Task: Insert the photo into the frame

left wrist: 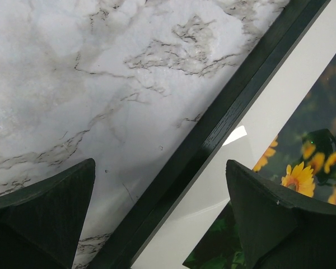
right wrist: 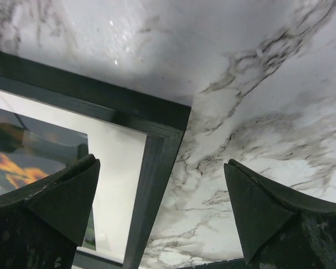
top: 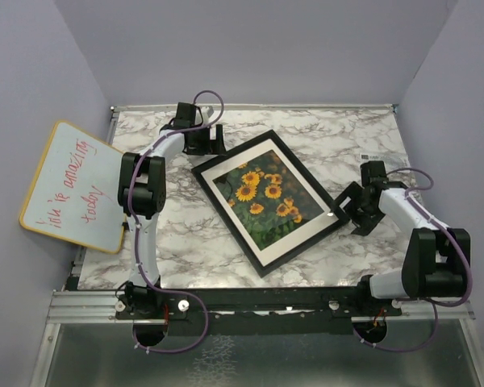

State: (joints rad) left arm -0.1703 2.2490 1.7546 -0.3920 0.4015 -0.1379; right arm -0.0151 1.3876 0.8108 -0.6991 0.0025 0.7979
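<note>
Lifting away cleanly looks like the step in hand: the photo [top: 266, 199] already sits face up within the white mat [top: 302, 231] inside the frame [top: 231, 222], which lies flat and skewed on the desk [top: 185, 242]. The left claw [top: 210, 143] and right claw [top: 345, 210] both gape wide, holding nothing. Each should rise straight up, not sideways, to avoid nudging the frame's rim.

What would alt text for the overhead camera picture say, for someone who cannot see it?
A black picture frame holding a sunflower photo lies askew on a marble table. The left end effector hovers by its far-left edge and the right end effector by its right corner, both open. A whiteboard is at the left.
</note>
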